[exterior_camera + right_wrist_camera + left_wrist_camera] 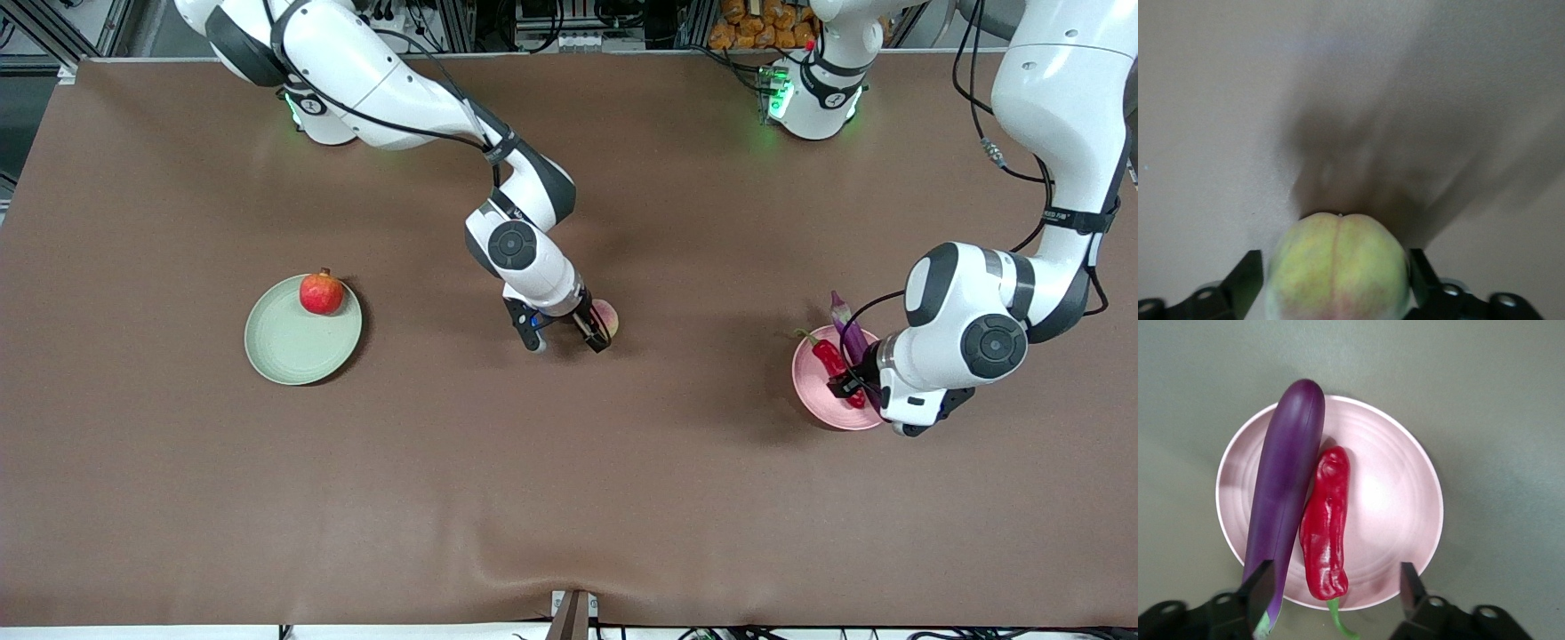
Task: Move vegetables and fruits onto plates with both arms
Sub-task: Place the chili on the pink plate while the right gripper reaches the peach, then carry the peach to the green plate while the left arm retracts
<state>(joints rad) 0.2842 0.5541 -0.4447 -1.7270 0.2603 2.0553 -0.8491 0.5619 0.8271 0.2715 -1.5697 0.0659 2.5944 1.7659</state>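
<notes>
right gripper open around peach, mid-table | left gripper released over pink plate | eggplant touching chili | pomegranate at green plate's 1 o'clock

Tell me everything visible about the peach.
The peach is round, matte, yellow-green with pink blush and a seam running down it. It sits in the middle of the brown table, on no plate. The right gripper has its jaws on either side of it, close against the skin; it is not lifted.
</notes>
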